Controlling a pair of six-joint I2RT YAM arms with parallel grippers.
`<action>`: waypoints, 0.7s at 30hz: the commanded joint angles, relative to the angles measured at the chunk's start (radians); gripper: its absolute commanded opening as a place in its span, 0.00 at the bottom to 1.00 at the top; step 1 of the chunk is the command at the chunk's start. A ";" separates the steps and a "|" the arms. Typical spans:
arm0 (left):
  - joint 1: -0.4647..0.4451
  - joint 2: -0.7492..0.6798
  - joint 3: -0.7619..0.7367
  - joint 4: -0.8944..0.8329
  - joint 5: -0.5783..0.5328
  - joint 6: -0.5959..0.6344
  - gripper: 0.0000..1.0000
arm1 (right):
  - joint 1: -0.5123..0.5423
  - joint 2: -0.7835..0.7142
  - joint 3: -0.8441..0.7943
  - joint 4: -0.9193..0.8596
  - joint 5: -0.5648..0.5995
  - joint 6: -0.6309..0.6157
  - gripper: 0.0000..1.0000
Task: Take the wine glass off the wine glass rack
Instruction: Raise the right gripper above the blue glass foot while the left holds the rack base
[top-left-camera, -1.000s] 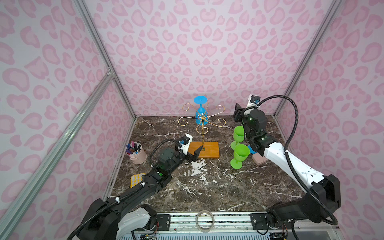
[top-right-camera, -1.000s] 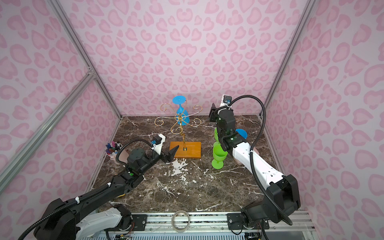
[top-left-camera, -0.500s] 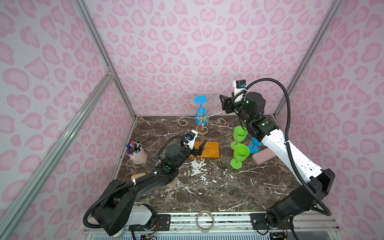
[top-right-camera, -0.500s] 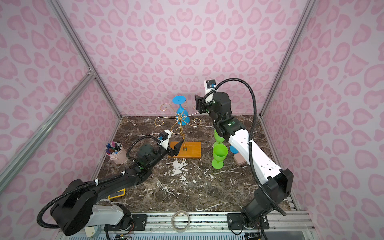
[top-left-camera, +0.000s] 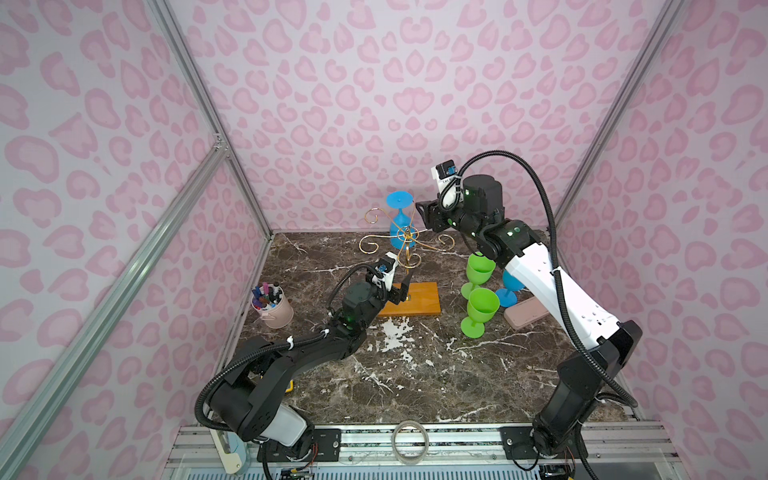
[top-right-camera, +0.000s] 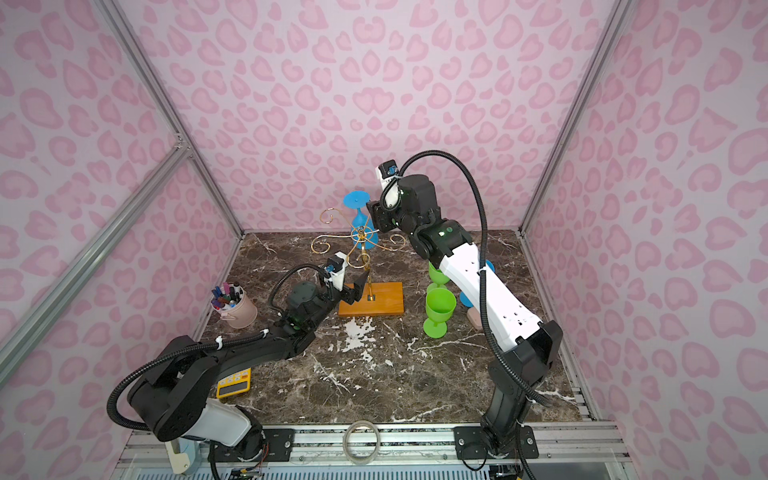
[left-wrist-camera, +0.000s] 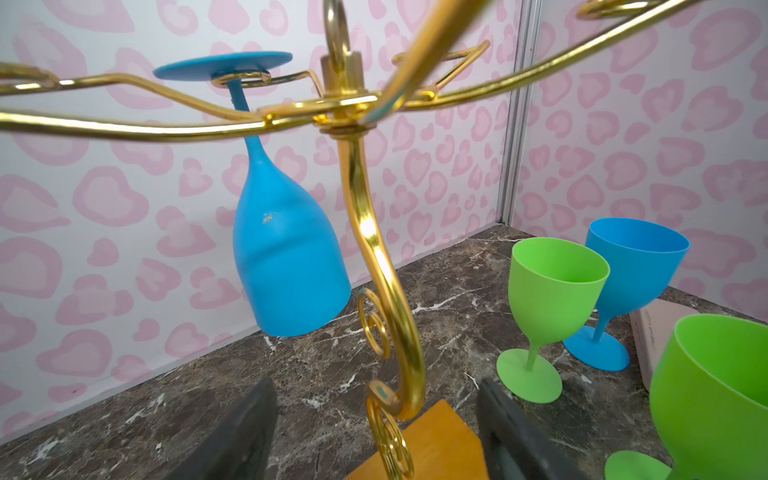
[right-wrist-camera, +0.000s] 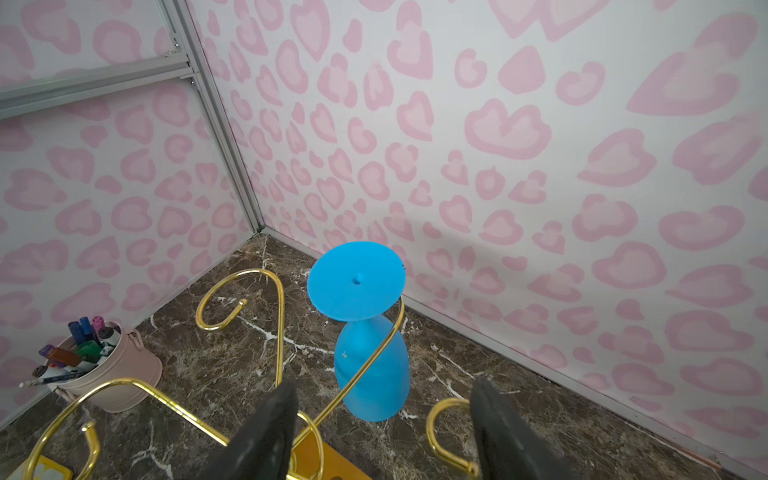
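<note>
A blue wine glass (top-left-camera: 400, 220) (top-right-camera: 360, 226) hangs upside down by its foot from a back arm of the wine glass rack (top-left-camera: 406, 245), gold wire on an orange wooden base (top-left-camera: 419, 305). My right gripper (top-left-camera: 424, 219) is raised to the rack's top, just right of the glass, and stands open. In the right wrist view the glass (right-wrist-camera: 370, 365) sits beyond the open right gripper (right-wrist-camera: 382, 419), with gold scroll arms between. My left gripper (top-left-camera: 402, 287) is halfway up the rack, open, with the rack's post (left-wrist-camera: 386, 291) between its jaws and untouched. The glass (left-wrist-camera: 286, 249) hangs behind the post.
Two green glasses (top-left-camera: 478, 270) (top-left-camera: 480, 309) and an upright blue glass (top-left-camera: 510, 286) stand right of the rack, under my right arm, beside a pink case (top-left-camera: 525, 316). A pink pen cup (top-left-camera: 272, 306) stands at the left wall. A yellow device (top-right-camera: 234, 382) lies near the left arm's base.
My right gripper rose from beside the green glasses and swung left to the rack's top. My left gripper slid forward around the rack's post, and its jaws narrowed a little.
</note>
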 joint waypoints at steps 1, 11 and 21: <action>0.000 -0.021 -0.012 0.043 -0.007 -0.012 0.76 | -0.001 0.012 0.000 -0.020 0.015 -0.014 0.67; -0.010 -0.020 -0.031 0.038 0.010 -0.034 0.74 | -0.001 0.078 0.076 -0.046 0.005 -0.014 0.67; -0.019 -0.012 -0.041 0.043 0.004 -0.030 0.73 | 0.005 0.122 0.098 -0.041 -0.052 -0.037 0.70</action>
